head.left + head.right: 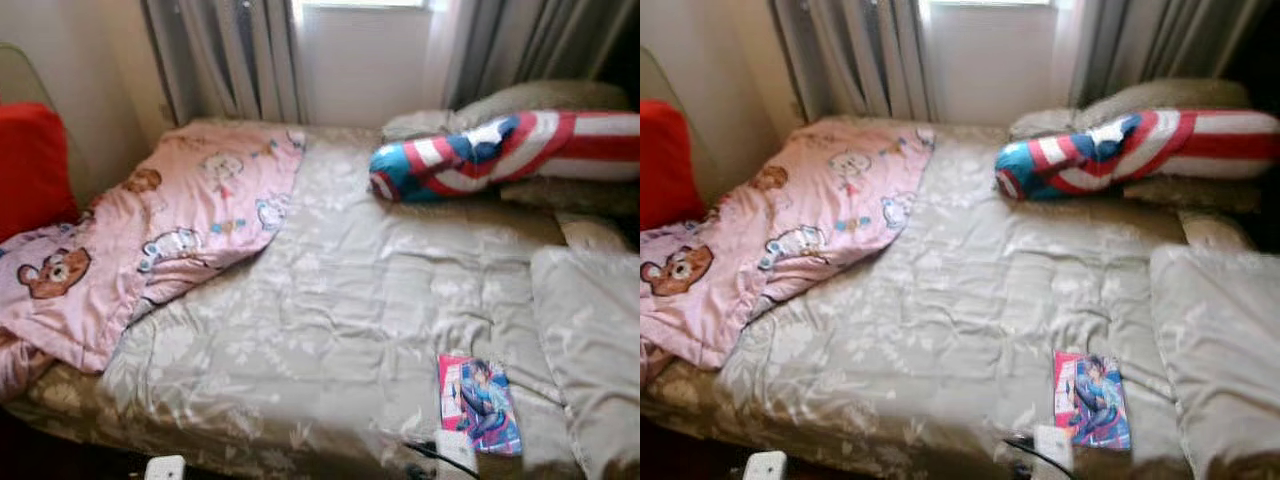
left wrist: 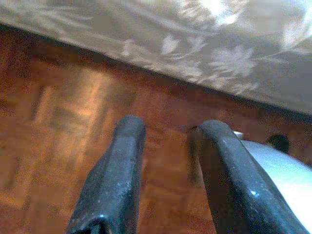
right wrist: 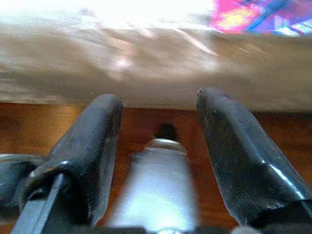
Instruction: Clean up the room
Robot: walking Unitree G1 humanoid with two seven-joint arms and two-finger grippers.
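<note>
Lying flat on the beige floral quilted bed (image 1: 330,300), the thin glossy pink-and-blue comic book (image 1: 479,404) sits just above the right gripper (image 3: 158,122), fingers apart. Light, bendy, slippery; pinch its near edge. Left gripper (image 2: 168,146) hangs parted, idle.

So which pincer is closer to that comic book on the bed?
Right. The right pincer hangs by the bed edge just below the comic book; the left pincer hangs over the floor further left.
</note>
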